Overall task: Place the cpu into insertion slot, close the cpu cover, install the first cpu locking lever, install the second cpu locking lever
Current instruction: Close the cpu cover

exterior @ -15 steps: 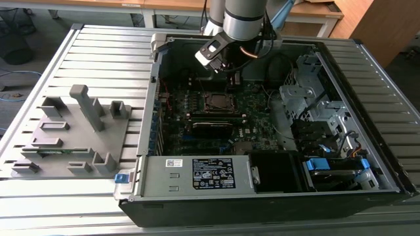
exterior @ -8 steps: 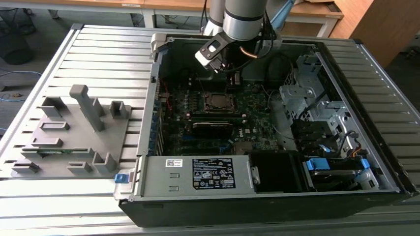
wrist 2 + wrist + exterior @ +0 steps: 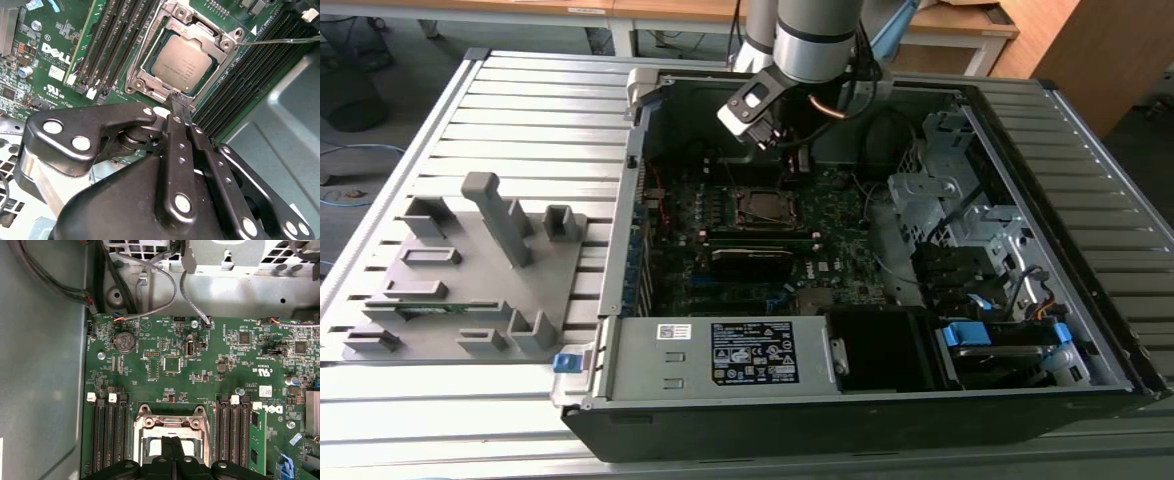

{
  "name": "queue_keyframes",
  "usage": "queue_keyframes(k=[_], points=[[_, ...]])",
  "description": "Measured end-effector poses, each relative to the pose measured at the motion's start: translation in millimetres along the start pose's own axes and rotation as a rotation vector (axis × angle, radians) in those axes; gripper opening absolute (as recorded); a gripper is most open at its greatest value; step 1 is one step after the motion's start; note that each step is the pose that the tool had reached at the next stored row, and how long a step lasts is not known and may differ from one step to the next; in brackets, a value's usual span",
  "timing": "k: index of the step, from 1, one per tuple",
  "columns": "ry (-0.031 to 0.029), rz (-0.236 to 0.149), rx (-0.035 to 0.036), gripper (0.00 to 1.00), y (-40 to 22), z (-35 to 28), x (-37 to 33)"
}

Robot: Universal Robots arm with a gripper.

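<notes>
Where the cpu (image 3: 182,62) lies: inside the cpu cover (image 3: 145,75) window, just beyond the tips of the claw (image 3: 178,102).
Claw state: clenched, fingers pressed together beside the cover's edge.

Grey slatted metal table (image 3: 520,110); open computer case (image 3: 854,425) lies on its side on it, covering the middle and reaching toward the table's edge at the exterior view's right; grey plastic fixture (image 3: 467,290) with upright posts sits beside the case, near the opposite edge
</notes>
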State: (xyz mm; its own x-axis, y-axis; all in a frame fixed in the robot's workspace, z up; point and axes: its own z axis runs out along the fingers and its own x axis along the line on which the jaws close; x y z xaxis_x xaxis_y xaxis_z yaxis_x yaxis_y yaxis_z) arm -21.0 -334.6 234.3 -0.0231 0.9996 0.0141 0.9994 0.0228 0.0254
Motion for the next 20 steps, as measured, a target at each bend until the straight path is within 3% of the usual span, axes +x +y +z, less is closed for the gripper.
queue_keyframes(k=[15,20], points=[[0.0001,-0.007,0.0001,0.11,0.0,0.0,0.0],[0.0007,-0.033,0.0005,0.11,0.0,0.0,0.0]])
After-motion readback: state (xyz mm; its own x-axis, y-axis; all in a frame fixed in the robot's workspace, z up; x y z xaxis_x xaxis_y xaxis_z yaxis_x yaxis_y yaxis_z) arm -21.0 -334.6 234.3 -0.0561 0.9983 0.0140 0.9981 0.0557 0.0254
